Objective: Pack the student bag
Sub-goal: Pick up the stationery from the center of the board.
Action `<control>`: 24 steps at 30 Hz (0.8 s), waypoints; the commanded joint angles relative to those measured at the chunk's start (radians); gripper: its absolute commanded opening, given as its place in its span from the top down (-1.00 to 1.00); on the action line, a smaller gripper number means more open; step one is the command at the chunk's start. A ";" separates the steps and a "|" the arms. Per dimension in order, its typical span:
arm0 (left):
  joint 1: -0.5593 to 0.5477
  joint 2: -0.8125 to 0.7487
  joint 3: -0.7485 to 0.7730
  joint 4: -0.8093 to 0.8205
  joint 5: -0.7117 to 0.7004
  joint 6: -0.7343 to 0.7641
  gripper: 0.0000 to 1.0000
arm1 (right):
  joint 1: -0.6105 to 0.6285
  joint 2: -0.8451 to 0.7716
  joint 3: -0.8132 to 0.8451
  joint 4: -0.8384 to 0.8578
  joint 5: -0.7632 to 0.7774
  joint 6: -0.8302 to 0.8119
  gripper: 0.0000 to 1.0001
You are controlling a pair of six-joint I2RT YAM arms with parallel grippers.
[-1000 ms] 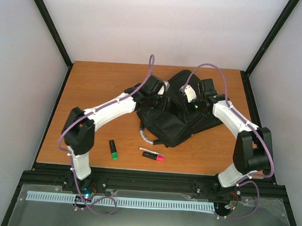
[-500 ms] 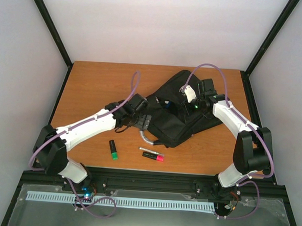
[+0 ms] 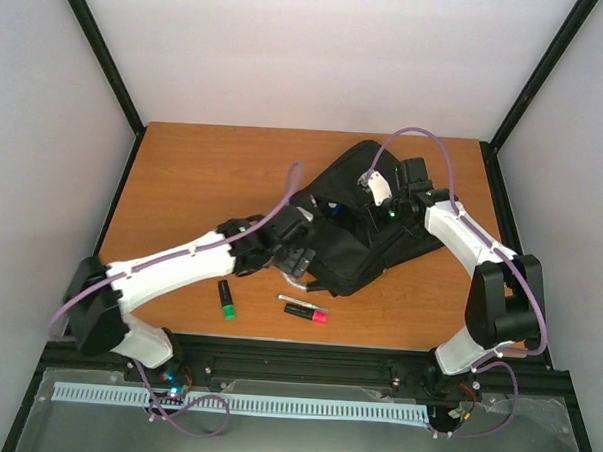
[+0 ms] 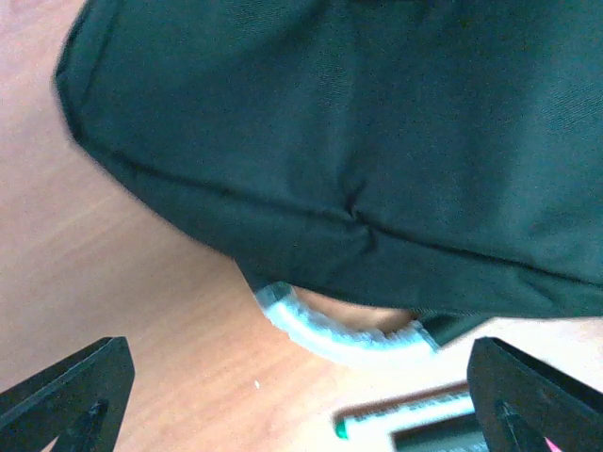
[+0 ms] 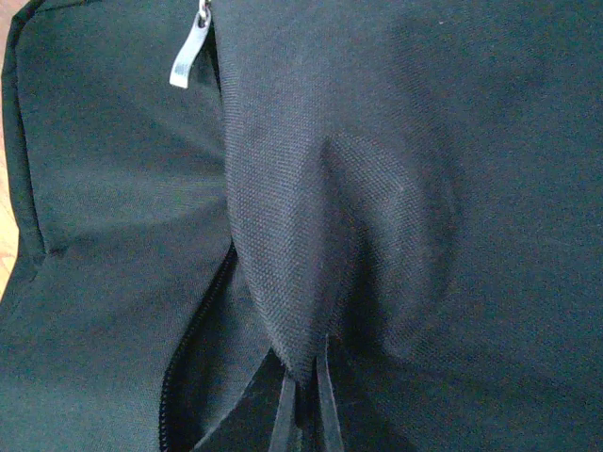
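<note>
The black student bag (image 3: 356, 228) lies at the back middle of the table, its grey loop handle (image 3: 295, 279) at the near edge. My right gripper (image 3: 382, 205) is shut on a raised fold of the bag's fabric (image 5: 311, 282), beside an open zip (image 5: 188, 377) and a grey zip pull (image 5: 188, 52). My left gripper (image 3: 298, 258) hovers over the bag's near edge, open and empty. In the left wrist view its gripper (image 4: 301, 414) is spread wide above the handle (image 4: 330, 331) and the bag (image 4: 377, 141).
A black marker with a green cap (image 3: 225, 299), a thin white pen (image 3: 300, 301) and a black marker with a pink cap (image 3: 308, 312) lie on the wooden table (image 3: 183, 181) near the front. The pen (image 4: 405, 416) shows by the handle.
My left arm has drawn back from the top of the bag toward its near edge by the handle. The right arm has held still on the fabric.
</note>
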 commanded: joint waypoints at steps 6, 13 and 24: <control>-0.136 0.001 -0.121 0.154 0.133 0.248 -1.00 | 0.011 -0.007 0.024 -0.004 -0.072 -0.020 0.95; -0.142 -0.009 -0.146 0.113 0.318 0.353 -0.69 | 0.011 -0.004 0.026 -0.006 -0.077 -0.024 0.94; -0.210 0.168 -0.098 0.052 0.312 0.432 -0.07 | 0.011 -0.006 0.027 -0.010 -0.078 -0.028 0.94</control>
